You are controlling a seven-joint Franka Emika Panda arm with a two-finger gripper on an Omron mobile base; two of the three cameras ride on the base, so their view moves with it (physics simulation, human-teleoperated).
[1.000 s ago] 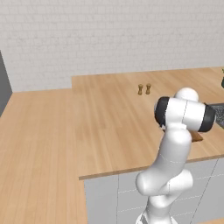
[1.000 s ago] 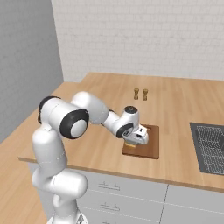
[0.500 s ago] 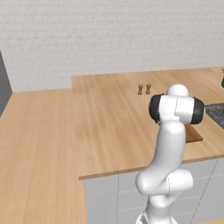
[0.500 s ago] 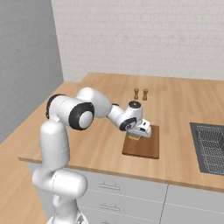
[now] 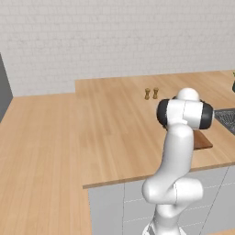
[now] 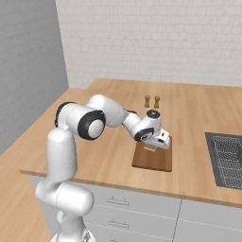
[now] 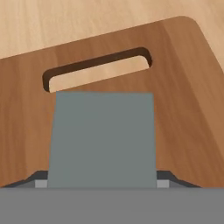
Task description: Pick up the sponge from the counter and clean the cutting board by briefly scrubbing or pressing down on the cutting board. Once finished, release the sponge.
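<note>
Both base views share the cutting board (image 6: 152,157); hand view hovers close.

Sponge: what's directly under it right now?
The cutting board, near its handle slot, lies under the sponge held in the gripper. Whether they touch is hidden.

in the left base view the arm's white body covers most of the cutting board (image 5: 203,140), leaving one corner showing. in the hand view the sponge (image 7: 101,138) blocks the jaws and the board's near part, and the picture's edges crop the board. the two small things (image 6: 151,101) on the worktop (image 6: 113,156) are too small to tell.
</note>
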